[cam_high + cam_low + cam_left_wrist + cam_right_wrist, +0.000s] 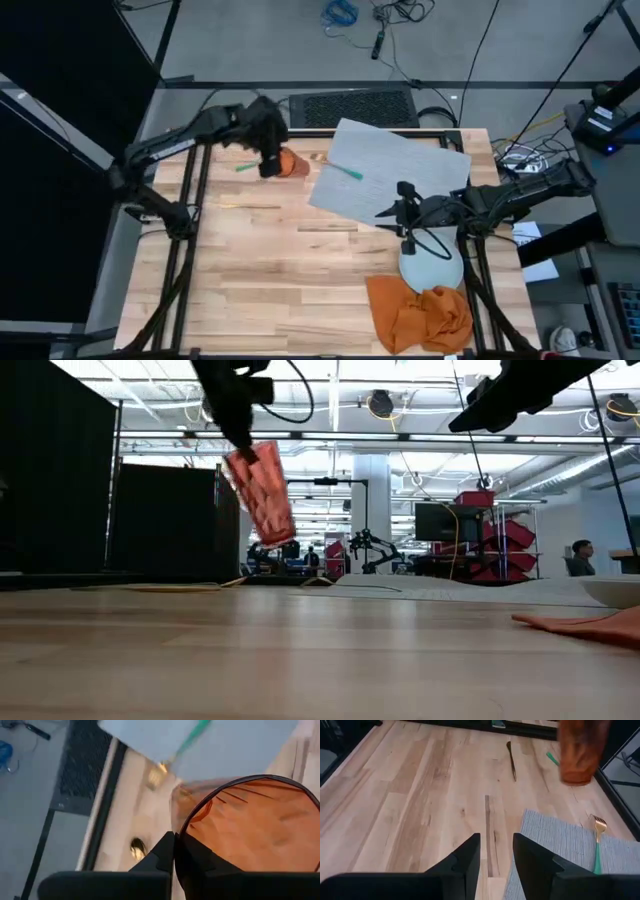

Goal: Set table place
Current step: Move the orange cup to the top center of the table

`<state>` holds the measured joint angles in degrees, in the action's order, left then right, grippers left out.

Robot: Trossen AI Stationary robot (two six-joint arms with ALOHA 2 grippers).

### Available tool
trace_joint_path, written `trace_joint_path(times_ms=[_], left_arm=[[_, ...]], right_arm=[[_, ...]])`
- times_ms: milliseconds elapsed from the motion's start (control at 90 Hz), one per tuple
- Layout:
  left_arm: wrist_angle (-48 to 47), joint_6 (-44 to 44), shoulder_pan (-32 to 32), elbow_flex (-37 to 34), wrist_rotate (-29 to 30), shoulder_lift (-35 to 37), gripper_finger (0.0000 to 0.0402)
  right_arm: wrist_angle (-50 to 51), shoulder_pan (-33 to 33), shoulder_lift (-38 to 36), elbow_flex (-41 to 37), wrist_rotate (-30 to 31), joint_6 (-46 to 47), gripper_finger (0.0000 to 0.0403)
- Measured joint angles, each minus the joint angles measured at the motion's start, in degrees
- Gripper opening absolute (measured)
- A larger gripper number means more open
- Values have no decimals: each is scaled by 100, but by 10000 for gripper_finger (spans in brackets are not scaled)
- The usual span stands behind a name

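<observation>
An orange-red ribbed cup [292, 163] hangs tilted above the table's far left part, and my left gripper [268, 150] is shut on it; in the low view the cup [260, 490] is well clear of the tabletop. The place, a grey woven mat [395, 170], lies askew at the far right with a green-handled fork [346, 171] on it. My right gripper [495, 847] hovers open over the mat's near edge, with nothing between its fingers. A pale round plate [432, 266] rests on the table near the right edge. My left gripper holds the cup by its rim [181, 827], with one finger inside the cup and one finger [165, 855] outside the wall. The cup is lifted clear of the table and tilted, its bottom [275, 532] lower than the held rim.
An orange cloth napkin [420, 315] lies crumpled at the near right, touching the plate. A gold knife [511, 760] and a second green-handled utensil [245, 167] lie on the wood at the left. The table's middle and near left are bare planks [270, 280].
</observation>
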<state>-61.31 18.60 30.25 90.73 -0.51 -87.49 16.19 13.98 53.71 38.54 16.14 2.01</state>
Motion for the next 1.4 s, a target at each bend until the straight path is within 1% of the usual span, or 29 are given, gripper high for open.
trace_joint_path(times_ms=[78,167,289,500,700,922,1067,1167,1400], left_arm=[[-420,38,211,605,-268,-293,0],[-857,76,422,1213,-377,-607,0],[-1399,129,630,1756,-406,-959,0],[-1692,296,779,2021,-638,-1539,0],[-1959,478,959,2287,-595,-2131,0],[-1888,631,1126,2777,-611,-2437,0],[-2007,713,1231,3072,-672,-2648,0],[-2187,759,1260,3170,-697,-2786,0],[-2173,886,1256,3205,-704,-3050,0]], right_arm=[[-80,0,-2,-52,0,32,102],[-194,0,0,-241,0,49,102],[-550,0,0,-576,0,152,102],[-1137,0,0,-935,-150,231,102],[-1181,0,-2,-935,-151,248,102],[-1176,0,-2,-935,-129,238,102],[-1176,0,-2,-935,-127,205,102],[-1173,0,-2,-935,-127,191,102],[-1171,-15,-2,-935,-125,139,102]])
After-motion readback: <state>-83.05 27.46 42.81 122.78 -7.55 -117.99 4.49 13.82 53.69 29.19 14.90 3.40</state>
